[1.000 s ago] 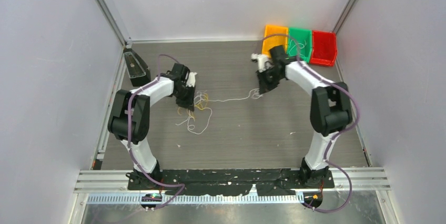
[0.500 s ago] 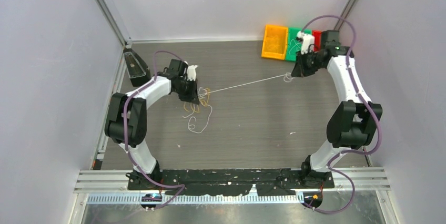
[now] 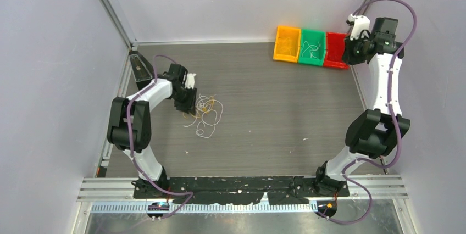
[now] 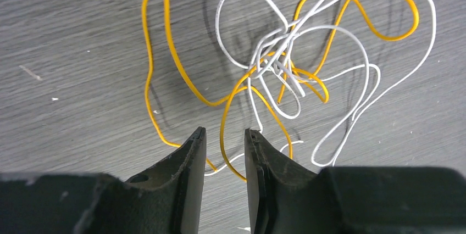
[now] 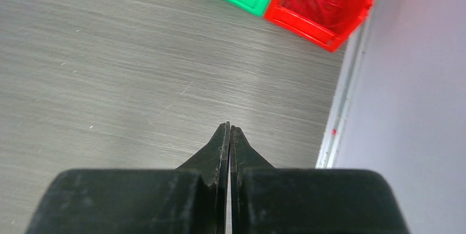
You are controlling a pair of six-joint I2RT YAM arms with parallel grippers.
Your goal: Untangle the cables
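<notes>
While the left gripper (image 4: 225, 133) sits low over the cables (image 3: 206, 110), its jaws stand partly apart: a narrow gap, nothing clamped. One loop of orange cable (image 4: 159, 53) lies on the worktop (image 3: 275, 129) inside that gap, so it's straddled, not held. Could be a release or a line-up for a pinch; can't tell which.

Cables: one loose pile left of centre, just beside the left gripper. Only orange and white cable (image 4: 351, 53) as far as I can see. They cross in a tight knot (image 4: 277, 66) just beyond the fingertips, slack loops fanning out around it.

Right gripper (image 5: 228, 127): jaws fully together, raised at the far right corner near the red bin (image 5: 308, 25). No wire visible between them. It's well apart from the pile, so it's not tensioning anything.

Back row: orange bin (image 3: 286, 58), green bin (image 3: 310, 62), red bin. Green holds pale wires, red holds red ones — reads as sort-by-colour drop-off, which would explain the right arm being there.

Judgement: task partway, knot not undone. Next move needs a grip on one strand close to the knot — the risk is dragging the whole pile.
</notes>
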